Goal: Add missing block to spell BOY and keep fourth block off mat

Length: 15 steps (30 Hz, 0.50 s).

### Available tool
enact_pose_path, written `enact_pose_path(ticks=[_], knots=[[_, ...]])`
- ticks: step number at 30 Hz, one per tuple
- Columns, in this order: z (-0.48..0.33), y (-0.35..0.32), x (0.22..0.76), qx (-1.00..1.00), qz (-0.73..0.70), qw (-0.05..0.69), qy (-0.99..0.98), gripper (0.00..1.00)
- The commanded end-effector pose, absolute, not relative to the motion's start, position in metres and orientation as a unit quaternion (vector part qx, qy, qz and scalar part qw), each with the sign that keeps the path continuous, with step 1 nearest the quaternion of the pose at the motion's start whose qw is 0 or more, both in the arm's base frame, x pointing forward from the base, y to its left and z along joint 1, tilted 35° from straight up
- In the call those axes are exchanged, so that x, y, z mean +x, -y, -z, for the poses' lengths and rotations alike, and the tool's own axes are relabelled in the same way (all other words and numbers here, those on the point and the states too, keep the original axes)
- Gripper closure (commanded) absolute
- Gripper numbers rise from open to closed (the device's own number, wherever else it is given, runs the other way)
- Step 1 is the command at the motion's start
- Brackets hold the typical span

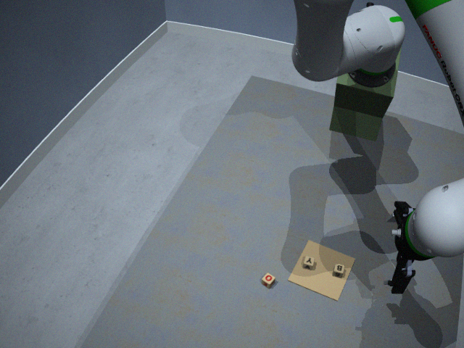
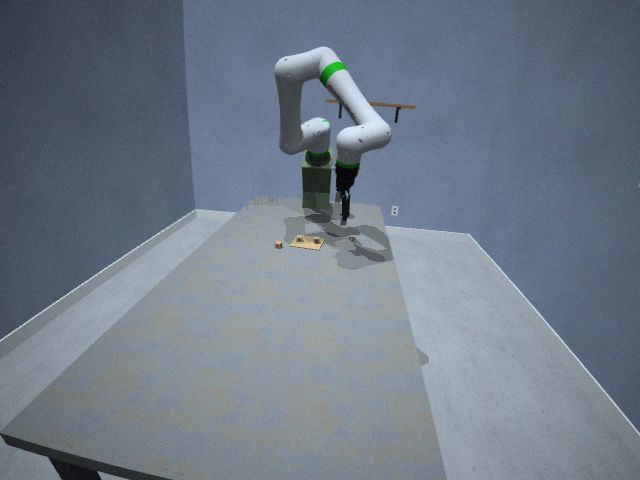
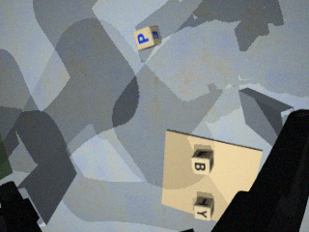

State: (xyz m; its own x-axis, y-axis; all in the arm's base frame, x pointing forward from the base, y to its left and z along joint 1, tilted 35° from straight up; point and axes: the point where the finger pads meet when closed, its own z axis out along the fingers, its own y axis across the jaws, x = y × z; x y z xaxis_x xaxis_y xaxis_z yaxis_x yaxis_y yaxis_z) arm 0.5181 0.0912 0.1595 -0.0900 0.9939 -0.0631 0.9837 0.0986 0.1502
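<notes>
A tan mat [image 1: 321, 270] lies on the table with two wooden blocks on it, a Y block [image 1: 308, 262] and a B block [image 1: 338, 270], a gap apart. A block with a red O [image 1: 268, 279] sits off the mat, just beyond the Y block's side. A block with a blue P [image 3: 147, 38] lies off the mat on the B block's side; it also shows in the exterior view [image 2: 352, 238] but is hidden behind the arm in the top view. My gripper [image 1: 398, 284] hangs above the table beside the mat's B side, open and empty. The wrist view shows the mat [image 3: 209, 181].
The arm's green pedestal [image 1: 359, 108] stands at the back of the table. The table's side edge [image 2: 387, 232] runs about a mat's width beyond the P block. A wooden shelf [image 2: 369, 104] hangs on the far wall.
</notes>
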Motion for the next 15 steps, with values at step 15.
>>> enact_pose_path(ticks=[15], knots=[[-0.193, -0.062, 0.518, 0.838, -0.031, 0.049, -0.542, 0.00]])
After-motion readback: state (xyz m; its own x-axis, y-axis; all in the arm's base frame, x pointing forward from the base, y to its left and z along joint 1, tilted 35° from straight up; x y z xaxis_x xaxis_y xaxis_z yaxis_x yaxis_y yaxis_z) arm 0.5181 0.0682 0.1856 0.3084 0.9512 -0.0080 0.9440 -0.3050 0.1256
